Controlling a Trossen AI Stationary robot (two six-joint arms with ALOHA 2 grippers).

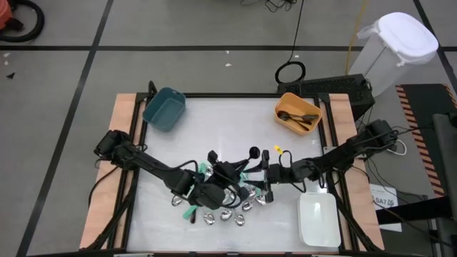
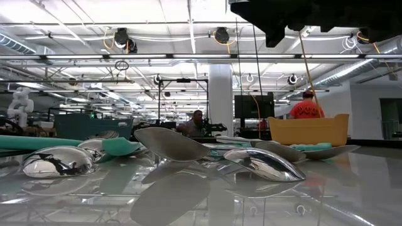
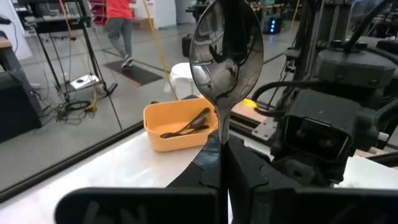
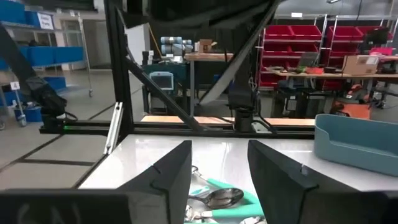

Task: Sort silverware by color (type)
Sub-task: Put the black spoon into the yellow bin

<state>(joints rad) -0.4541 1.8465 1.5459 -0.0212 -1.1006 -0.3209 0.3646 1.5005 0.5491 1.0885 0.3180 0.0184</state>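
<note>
I am looking down on a white table (image 1: pixel 214 128) in a large workshop with a grey floor; a person in a red shirt (image 2: pixel 308 108) is standing far behind it. A teal bin (image 1: pixel 164 108) is sitting at the table's far left corner, an orange bin (image 1: pixel 298 113) holding dark utensils (image 1: pixel 297 118) at the far right, and a white bin (image 1: pixel 318 220) at the near right. The loose silverware (image 1: pixel 225 213) is lying in a cluster near the table's front middle: shiny silver spoons mixed with teal-handled pieces. My left gripper (image 3: pixel 222 163) is hovering over that cluster, its fingers pinched tight on the handle of a dark spoon (image 3: pixel 226 57), whose bowl is standing upright. My right gripper (image 4: pixel 219 167) is reaching in from the right, just beside the left one, with its fingers spread apart and nothing between them, above a silver spoon and teal handles.
</note>
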